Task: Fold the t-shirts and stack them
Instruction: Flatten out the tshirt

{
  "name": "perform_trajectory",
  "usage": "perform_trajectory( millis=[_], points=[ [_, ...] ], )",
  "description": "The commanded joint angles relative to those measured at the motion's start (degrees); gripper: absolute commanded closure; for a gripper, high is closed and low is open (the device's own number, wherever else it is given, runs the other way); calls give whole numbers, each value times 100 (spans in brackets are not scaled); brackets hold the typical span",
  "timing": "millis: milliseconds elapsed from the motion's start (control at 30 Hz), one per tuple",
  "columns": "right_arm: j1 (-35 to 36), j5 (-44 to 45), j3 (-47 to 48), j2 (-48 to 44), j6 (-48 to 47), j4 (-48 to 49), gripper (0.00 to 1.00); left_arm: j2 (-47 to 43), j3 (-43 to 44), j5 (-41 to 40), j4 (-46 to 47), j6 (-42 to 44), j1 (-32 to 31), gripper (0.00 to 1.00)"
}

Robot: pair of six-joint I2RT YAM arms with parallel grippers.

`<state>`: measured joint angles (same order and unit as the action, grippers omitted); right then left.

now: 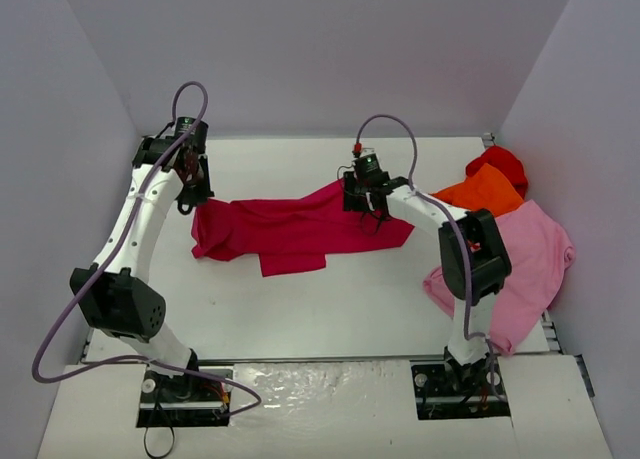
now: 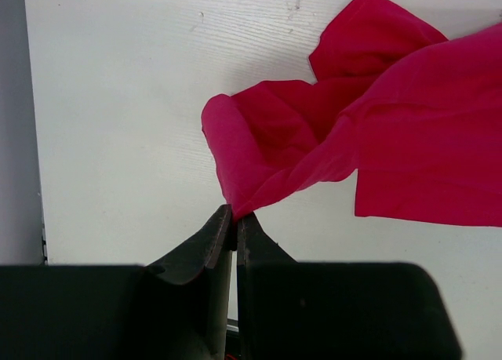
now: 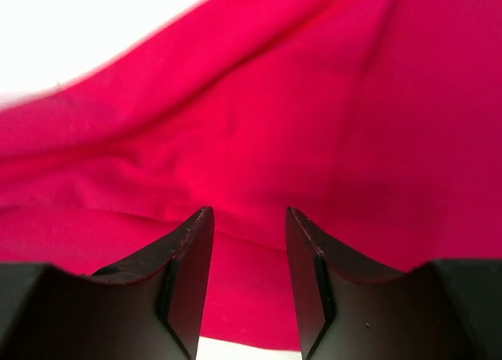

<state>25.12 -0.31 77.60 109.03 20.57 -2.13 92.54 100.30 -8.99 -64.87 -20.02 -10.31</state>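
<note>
Cloth first, from the top camera: the crimson shirt (image 1: 290, 231) lies on the table (image 1: 300, 309) as a long band that runs from side to side. My left hand (image 1: 192, 201) is at its left end. My right hand (image 1: 374, 211) is over its right end. So the long line of the shirt goes from one hand to the other. The orange shirt (image 1: 485, 191), the red shirt (image 1: 500, 162) and the pink shirt (image 1: 530, 249) lie in a heap far off to the right, beside my right arm.

From the left wrist camera, the fingers of my left hand (image 2: 234, 216) are pressed tight together. A small corner of the crimson shirt is pinched at their tips. The rest of the cloth spreads away ahead and to the right of this hand.

From the right wrist camera, the fingers of my right hand (image 3: 249, 219) stand apart, and I see nothing held between them. The crimson cloth fills the view past the tips. I cannot tell if the tips touch it.

I think the next move hangs on this: one end is held and the other end is loose. The loose end lies right at my right hand, so that hand is the near one to grab it.
</note>
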Motion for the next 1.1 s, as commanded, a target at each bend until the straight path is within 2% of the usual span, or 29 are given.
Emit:
perform_trajectory(
  millis=[0,133,333,733,1067],
  points=[
    [4,-254,-13,351,217,400,62,-153,13,66,230,-42,29,100],
    [-25,-148,-92,532,237,385,63,-250,-112,33,221,-23,24,100],
    [-121,359,-220,262,142,277,65,-367,-337,32,266,-1,34,100],
    [-236,462,-465,-307,85,-9,65,-428,-424,79,313,-19,37,100],
    [-157,189,-368,39,167,-59,65,-465,-459,86,313,-10,29,100]
  ],
)
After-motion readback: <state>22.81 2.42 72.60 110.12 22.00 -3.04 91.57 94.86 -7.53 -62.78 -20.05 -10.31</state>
